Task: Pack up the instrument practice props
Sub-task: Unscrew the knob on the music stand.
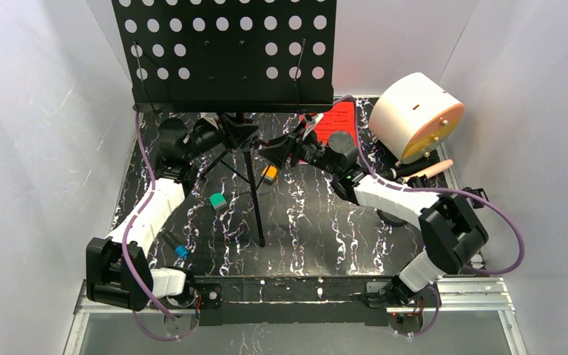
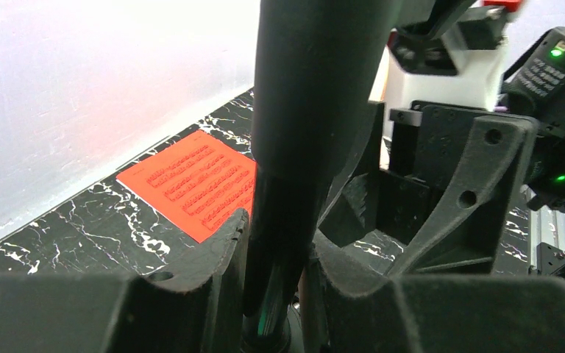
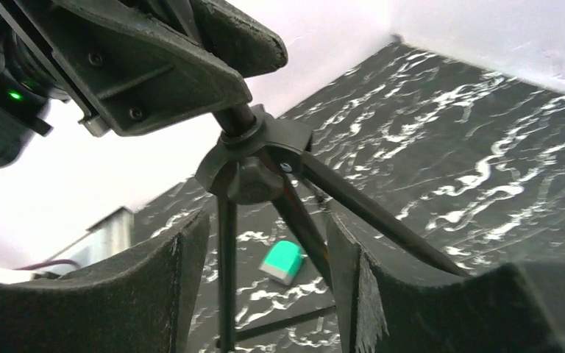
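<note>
While L gripper [image 2: 276,243] clamps 1 rack [image 1: 234,61], 1 red sheet [image 2: 191,180] lies flat.

Overhead; wrist close-ups of music rack [image 1: 229,52]

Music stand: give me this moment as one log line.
left gripper shut on stand pole | right gripper open at tripod hub | music stand standing | red sheet flat on table

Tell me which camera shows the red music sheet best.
The left wrist view: the red music sheet lies flat and nearly whole, its printed lines visible. The top external view shows only a small, partly covered patch. The right wrist view misses it.
</note>
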Robot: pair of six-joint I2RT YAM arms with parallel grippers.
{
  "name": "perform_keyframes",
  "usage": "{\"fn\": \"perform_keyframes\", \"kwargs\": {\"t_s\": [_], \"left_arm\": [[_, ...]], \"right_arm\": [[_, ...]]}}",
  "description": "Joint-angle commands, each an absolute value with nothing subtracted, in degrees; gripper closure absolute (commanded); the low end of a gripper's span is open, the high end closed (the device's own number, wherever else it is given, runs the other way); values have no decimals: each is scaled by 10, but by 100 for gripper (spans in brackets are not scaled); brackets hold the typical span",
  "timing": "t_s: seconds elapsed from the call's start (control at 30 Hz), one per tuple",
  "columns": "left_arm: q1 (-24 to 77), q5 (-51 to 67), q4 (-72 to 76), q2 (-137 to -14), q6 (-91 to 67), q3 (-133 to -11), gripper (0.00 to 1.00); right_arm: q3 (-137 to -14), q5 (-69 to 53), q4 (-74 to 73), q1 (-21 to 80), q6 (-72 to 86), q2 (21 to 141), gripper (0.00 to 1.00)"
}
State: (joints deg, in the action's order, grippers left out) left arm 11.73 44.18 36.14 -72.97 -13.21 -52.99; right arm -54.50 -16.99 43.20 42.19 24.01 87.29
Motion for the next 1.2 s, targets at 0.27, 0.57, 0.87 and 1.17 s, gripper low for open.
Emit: {"fn": "perform_keyframes", "kwargs": {"t_s": [0.27, 0.57, 0.87, 1.17], "left_arm": [[111, 420, 300, -736, -165, -534, 100], [110, 423, 300, -737, -166, -535, 100], [111, 422, 300, -737, -166, -535, 100], [111, 422, 300, -737, -169, -535, 100]], "right_arm": [[-621, -234, 533, 412, 408, 941, 40], [-639, -249, 536, 408, 426, 959, 57], [-636, -257, 519, 408, 420, 961, 58], [-649, -300, 503, 408, 360, 962, 82]]}}
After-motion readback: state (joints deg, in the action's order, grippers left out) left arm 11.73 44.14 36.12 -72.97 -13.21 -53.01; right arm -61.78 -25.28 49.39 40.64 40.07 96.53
